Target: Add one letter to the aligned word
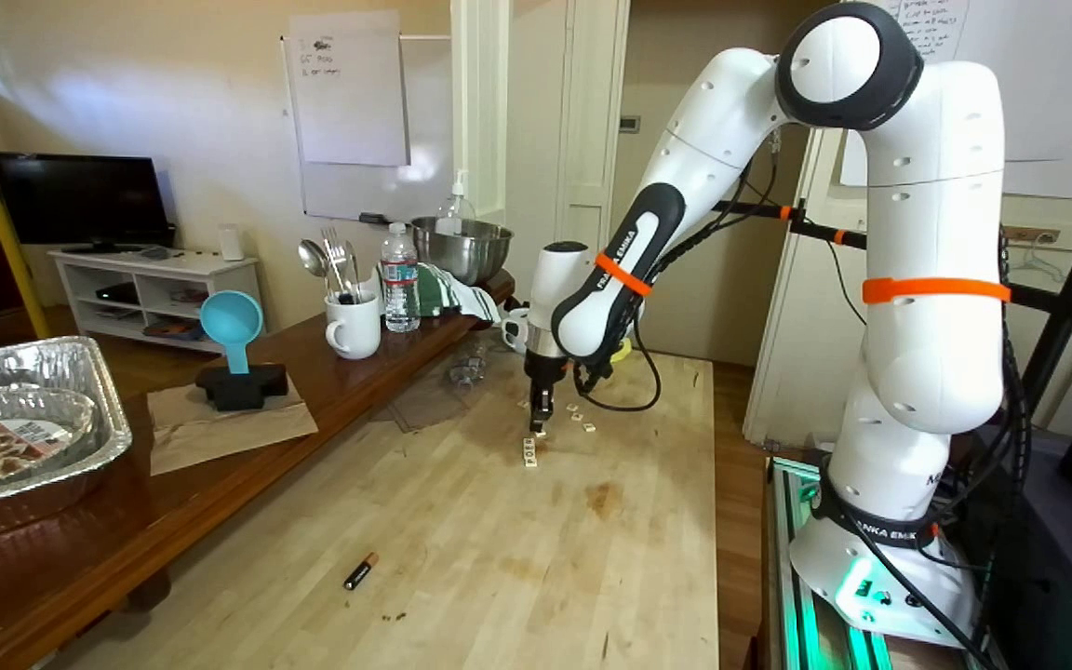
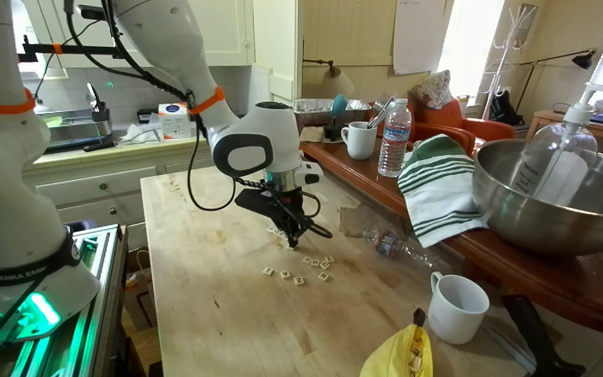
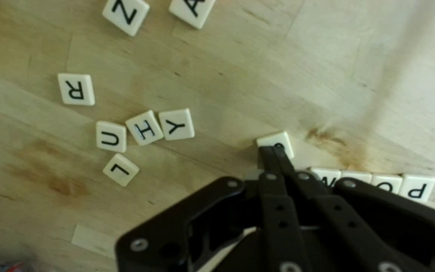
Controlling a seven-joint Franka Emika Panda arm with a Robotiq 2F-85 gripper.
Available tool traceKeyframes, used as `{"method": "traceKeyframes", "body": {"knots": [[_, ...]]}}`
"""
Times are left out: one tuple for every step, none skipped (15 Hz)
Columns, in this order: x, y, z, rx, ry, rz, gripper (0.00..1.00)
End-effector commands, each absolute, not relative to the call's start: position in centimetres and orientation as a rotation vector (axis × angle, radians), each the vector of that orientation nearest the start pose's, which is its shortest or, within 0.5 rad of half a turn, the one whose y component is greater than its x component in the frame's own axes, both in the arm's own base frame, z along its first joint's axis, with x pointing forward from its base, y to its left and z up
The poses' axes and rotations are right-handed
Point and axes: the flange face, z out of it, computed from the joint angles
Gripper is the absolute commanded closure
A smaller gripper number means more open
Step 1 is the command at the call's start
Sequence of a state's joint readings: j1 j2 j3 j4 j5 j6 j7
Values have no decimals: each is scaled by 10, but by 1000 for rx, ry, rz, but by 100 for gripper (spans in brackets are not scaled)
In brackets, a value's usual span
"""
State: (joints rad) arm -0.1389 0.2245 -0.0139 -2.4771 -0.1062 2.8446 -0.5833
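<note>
Nearest us in the wrist view is the gripper (image 3: pixel 276 150), its jaws narrow, lying against each other with nothing we can see between them. They cover part of the loose tile (image 3: pixel 274 139), whose letter is mostly hidden; it sits askew, apart from but just beside the end of the aligned word (image 3: pixel 385 182), where we read P, O, a hidden letter and what we take for an M. We judge the step a nudge into line, not a pinch. If we push off centre, the tile could spin; if we overshoot, it could shove the row crooked. Pressing too hard might pin it, then let it skip. Our jaws also screen part of the gap. Outward on the table (image 3: pixel 221 105) lie scattered tiles (image 3: pixel 144 127); in an exterior view, a white mug (image 2: pixel 461 309) stands well apart.
</note>
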Motion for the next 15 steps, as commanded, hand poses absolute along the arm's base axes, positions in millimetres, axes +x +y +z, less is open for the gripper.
{"method": "traceKeyframes", "body": {"knots": [[481,-76,204,-3080,-1062,-169,100],[481,-76,206,-3076,-1059,-174,100],[482,-76,210,-3079,-1024,-182,100],[482,-77,214,-3074,-1003,-184,100],[481,-78,218,-3072,-976,-195,100],[481,-79,222,-3072,-958,-205,100],[480,-81,226,-3072,-938,-219,100],[480,-82,231,-3076,-909,-236,100],[480,-83,234,-3079,-875,-248,100],[481,-85,238,-3090,-818,-260,100],[481,-87,241,-3100,-771,-267,100],[482,-89,242,-3118,-711,-266,100],[483,-92,243,-3143,-655,-259,100],[484,-96,241,-3169,-595,-241,100],[483,-99,240,-3189,-534,-220,100]]}}
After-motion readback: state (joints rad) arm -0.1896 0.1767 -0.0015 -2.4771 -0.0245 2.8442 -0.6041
